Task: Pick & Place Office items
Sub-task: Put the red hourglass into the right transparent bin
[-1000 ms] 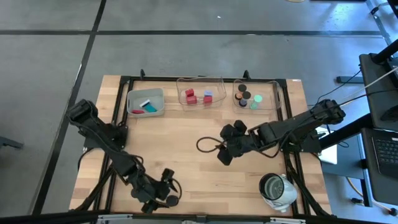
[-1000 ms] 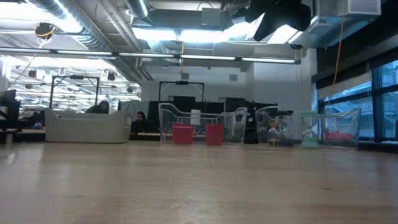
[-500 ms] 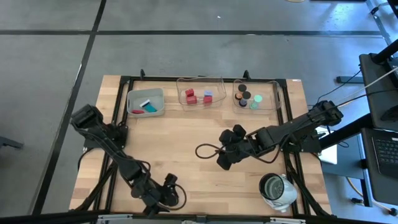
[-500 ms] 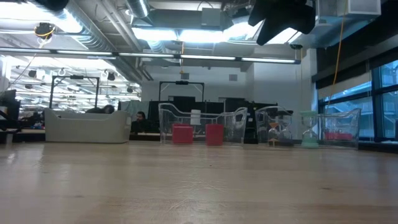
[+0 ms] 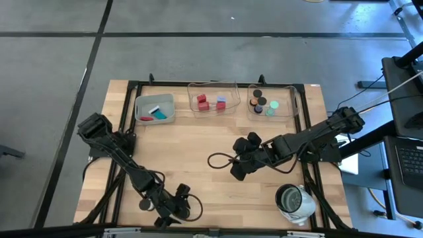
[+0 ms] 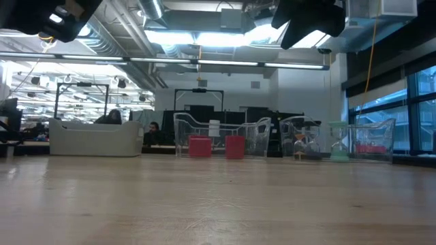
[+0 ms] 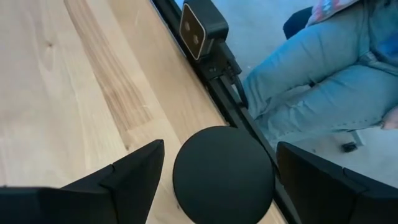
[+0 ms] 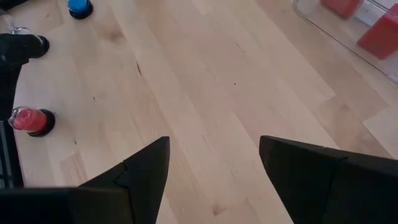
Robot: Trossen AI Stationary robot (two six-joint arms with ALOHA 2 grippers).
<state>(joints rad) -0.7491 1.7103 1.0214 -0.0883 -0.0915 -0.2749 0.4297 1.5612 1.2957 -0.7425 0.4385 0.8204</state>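
Left gripper [image 5: 173,210] open, empty, near front edge. Right gripper [image 5: 239,160] open, empty, mid-table. Some office items [image 5: 210,102] sit in back trays [image 5: 192,88], several still stand on the table. Left gripper is coming down over a black-topped item on the table to pick it next.

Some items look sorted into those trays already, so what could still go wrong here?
The left gripper hangs open at the table's near edge, right above a black round disc, with a seated person's legs just beyond; a swing outward might come close to them. The right gripper is open over bare wood beside a looping cable, which could snag.
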